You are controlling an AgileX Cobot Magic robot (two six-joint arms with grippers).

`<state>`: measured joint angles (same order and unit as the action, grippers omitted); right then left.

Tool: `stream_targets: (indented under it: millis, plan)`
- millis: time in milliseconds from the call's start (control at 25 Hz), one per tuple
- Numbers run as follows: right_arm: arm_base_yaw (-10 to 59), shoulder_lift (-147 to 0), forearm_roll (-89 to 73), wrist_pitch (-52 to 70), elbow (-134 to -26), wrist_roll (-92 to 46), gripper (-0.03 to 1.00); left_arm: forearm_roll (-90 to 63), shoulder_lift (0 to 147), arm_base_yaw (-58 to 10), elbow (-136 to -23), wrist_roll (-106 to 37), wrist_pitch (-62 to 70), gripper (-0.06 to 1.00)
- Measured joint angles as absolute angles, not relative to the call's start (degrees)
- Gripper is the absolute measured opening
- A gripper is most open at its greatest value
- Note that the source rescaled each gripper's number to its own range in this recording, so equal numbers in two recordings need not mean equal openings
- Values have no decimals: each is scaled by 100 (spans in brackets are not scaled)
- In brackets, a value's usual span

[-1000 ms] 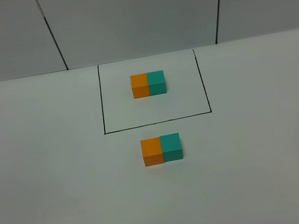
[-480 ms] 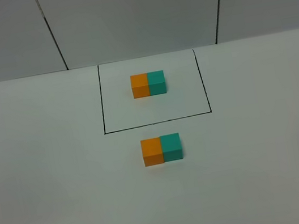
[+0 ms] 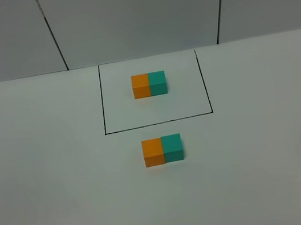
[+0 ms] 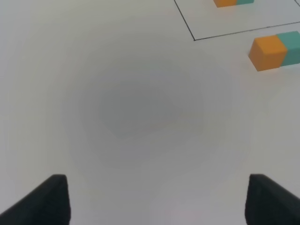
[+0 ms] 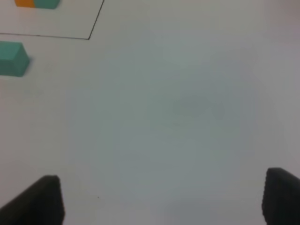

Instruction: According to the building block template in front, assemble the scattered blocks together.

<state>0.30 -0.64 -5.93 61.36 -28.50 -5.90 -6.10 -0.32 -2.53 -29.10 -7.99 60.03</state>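
Note:
The template is a black-lined rectangle (image 3: pixel 103 112) framing a joined orange and teal pair (image 3: pixel 149 84) at the back of the table. In front of the frame the loose orange cube (image 3: pixel 153 152) and teal cube (image 3: pixel 172 147) sit side by side, touching, orange left, teal right. Neither gripper shows in the high view. The left gripper (image 4: pixel 157 199) is open and empty over bare table, well away from the orange cube (image 4: pixel 267 52). The right gripper (image 5: pixel 164 199) is open and empty, far from the teal cube (image 5: pixel 11 58).
The white table (image 3: pixel 46 182) runs to a grey panelled wall (image 3: pixel 134 17) at the back. The frame's corner line shows in both wrist views (image 4: pixel 193 38) (image 5: pixel 90 37).

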Motion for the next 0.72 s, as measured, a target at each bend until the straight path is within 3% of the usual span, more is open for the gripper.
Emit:
stream_targets:
  millis: [720]
  plan:
    - [30, -64, -639, 6136, -2850, -590, 73, -610, -32, -253, -2910, -804, 6003, 73]
